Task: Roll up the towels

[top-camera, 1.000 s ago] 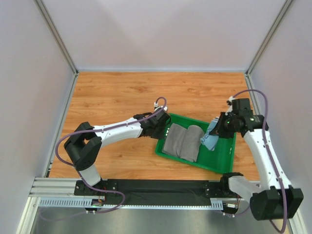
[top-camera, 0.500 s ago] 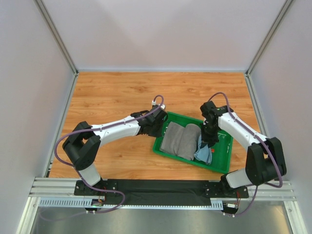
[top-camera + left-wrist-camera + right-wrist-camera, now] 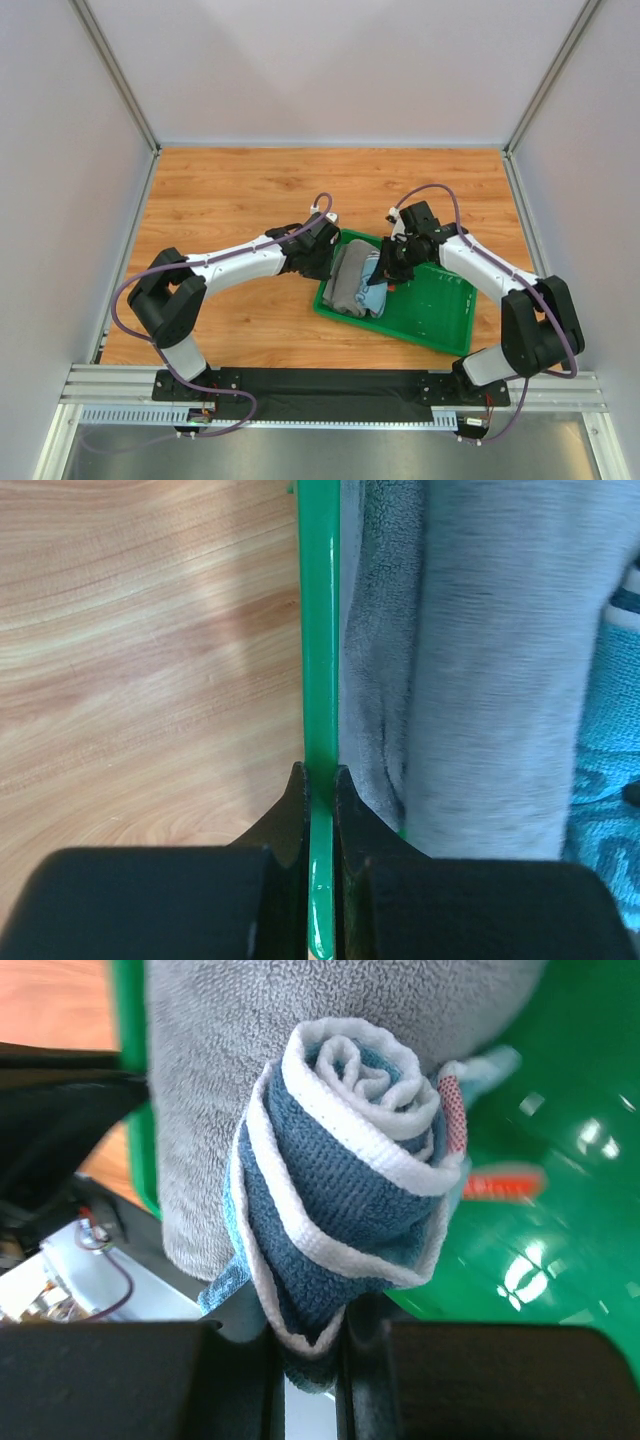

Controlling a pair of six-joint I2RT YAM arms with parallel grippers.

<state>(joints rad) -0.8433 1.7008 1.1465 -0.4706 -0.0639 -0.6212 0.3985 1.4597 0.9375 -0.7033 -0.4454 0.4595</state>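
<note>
We see a shallow green plastic tray (image 3: 445,312) lying on the wooden tabletop (image 3: 230,190), right of centre and near the arms' bases. The left arm's fingers (image 3: 322,262) sit at the tray's left rim. In the left wrist view they are drawn narrow, with the thin green rim pinched between them, one finger outside over the wood and the other inside the tray. Just inside that rim lie the soft grey cloth towels (image 3: 348,280), touching the tray's left wall.

The right arm reaches across the tray from the right, and the right arm's fingers (image 3: 388,268) are closed on a light blue cloth towel (image 3: 375,297) with white edging. In the right wrist view this towel is wound into a tight spiral roll, its end facing the camera and its lower part squeezed between the fingers. The roll presses against the right side of the grey towels, over the tray's left half. A small red mark (image 3: 453,1110) shows at the roll's edge. Glossy green tray floor shows to the right of the roll.
</note>
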